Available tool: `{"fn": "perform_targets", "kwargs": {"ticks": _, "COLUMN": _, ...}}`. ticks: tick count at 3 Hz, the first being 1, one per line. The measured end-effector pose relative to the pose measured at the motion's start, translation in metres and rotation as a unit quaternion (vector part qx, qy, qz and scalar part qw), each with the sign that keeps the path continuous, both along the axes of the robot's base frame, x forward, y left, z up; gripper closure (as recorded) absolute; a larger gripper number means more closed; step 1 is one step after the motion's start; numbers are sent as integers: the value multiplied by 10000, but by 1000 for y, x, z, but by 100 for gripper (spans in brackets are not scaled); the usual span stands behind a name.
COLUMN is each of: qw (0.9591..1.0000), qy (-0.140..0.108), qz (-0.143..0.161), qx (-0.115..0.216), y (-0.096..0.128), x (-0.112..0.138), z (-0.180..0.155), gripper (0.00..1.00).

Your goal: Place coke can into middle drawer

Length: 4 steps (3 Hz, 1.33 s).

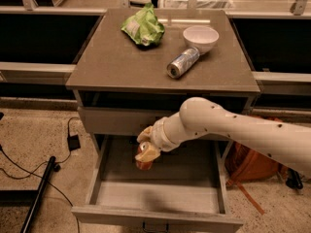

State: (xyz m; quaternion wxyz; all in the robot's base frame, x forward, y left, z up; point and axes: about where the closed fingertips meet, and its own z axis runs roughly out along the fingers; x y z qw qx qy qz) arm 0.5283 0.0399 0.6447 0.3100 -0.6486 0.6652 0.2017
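A white robot arm reaches in from the right, below the front edge of a grey tabletop [121, 62]. Its gripper [145, 154] is closed around the coke can [143, 165], whose red base shows just beneath the fingers. The can hangs inside the pulled-out middle drawer [160, 195], above its floor near the back. A silver can [183, 62] lies mid-tabletop.

Cabinet top [116, 67], green bag [144, 27], white bowl [200, 37], silver can [183, 62] on its side, hand [145, 154] gripping coke can [143, 165] over middle drawer [160, 197]
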Motion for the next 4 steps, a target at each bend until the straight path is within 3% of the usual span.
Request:
{"fn": "perform_targets", "kwargs": {"ticks": 1, "qw": 9971, "qy": 78, "qz": -207, "qx": -727, "y": -37, "x": 12, "z": -71, "gripper": 100}}
{"fn": "perform_targets", "kwargs": {"ticks": 2, "qw": 9941, "qy": 190, "qz": -344, "qx": -1014, "y": -70, "x": 13, "z": -122, "gripper": 83}}
{"fn": "perform_targets", "kwargs": {"ticks": 4, "qw": 9955, "qy": 366, "qz": -356, "qx": -796, "y": -117, "x": 3, "z": -176, "gripper": 37}}
